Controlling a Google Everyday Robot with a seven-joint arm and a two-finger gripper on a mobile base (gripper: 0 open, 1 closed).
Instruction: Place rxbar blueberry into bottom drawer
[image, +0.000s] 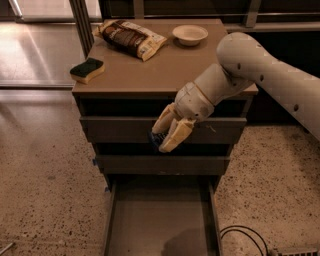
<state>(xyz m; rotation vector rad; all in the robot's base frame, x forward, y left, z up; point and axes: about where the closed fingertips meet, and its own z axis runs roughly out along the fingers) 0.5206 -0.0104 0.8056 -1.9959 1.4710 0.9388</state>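
Gripper (162, 139) squeezes the blue snack bar (154, 140) tight, hanging over the open bottom drawer (155, 225) so it can drop in.

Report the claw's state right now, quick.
The claw is shut on the rxbar blueberry, in front of the upper drawer fronts, above the open bottom drawer.

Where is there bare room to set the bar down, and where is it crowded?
The bottom drawer has a bare floor from wall to wall. The cabinet top is free in its middle and front, bordered by sponge, snack bag and bowl; its back edge is crowded. The hand, shut on the rxbar blueberry, hangs before the upper drawer fronts.
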